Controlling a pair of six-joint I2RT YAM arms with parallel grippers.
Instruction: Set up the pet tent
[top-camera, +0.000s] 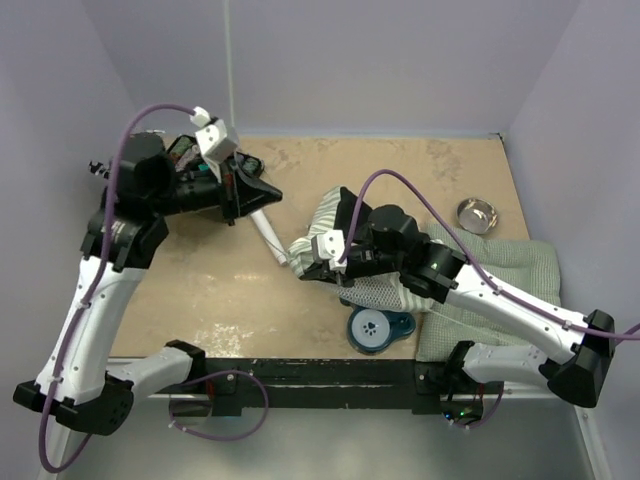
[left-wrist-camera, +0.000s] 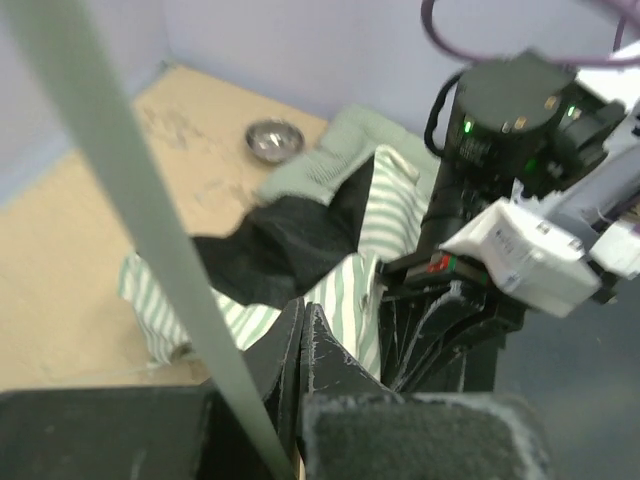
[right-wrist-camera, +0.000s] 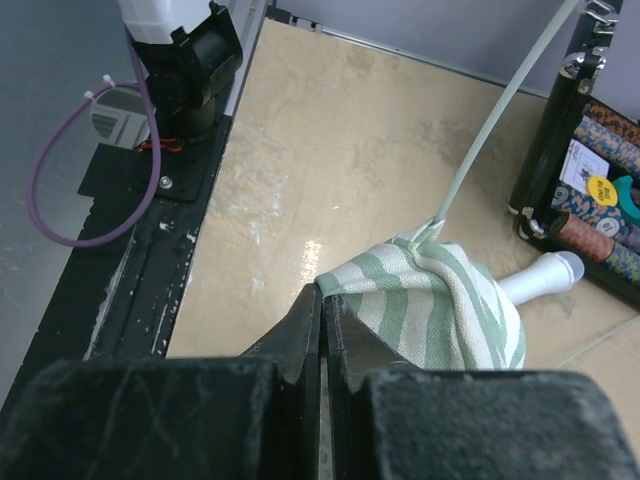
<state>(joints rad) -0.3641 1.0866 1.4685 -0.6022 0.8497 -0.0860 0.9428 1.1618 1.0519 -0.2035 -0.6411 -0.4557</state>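
Observation:
The pet tent (top-camera: 322, 215) lies crumpled mid-table, green-and-white stripes with a black panel folded over it (left-wrist-camera: 290, 245). My right gripper (top-camera: 304, 271) is at its left corner, and in the right wrist view the jaws (right-wrist-camera: 322, 292) are shut on the edge of the striped fabric (right-wrist-camera: 440, 300). A thin pale pole (right-wrist-camera: 490, 120) rises out of that corner. In the left wrist view the same pole (left-wrist-camera: 130, 170) slants down to the seam of my shut left gripper (left-wrist-camera: 303, 312). That gripper (top-camera: 272, 193) hovers left of the tent. A thick white tube (top-camera: 268, 236) lies below it.
A steel bowl (top-camera: 478, 213) sits at the back right, beside a flat green cushion (top-camera: 505, 272). A teal bowl stand (top-camera: 378, 328) rests near the front rail (top-camera: 300, 375). A black case of coloured discs (right-wrist-camera: 600, 215) stands at the far left. Walls close in on three sides.

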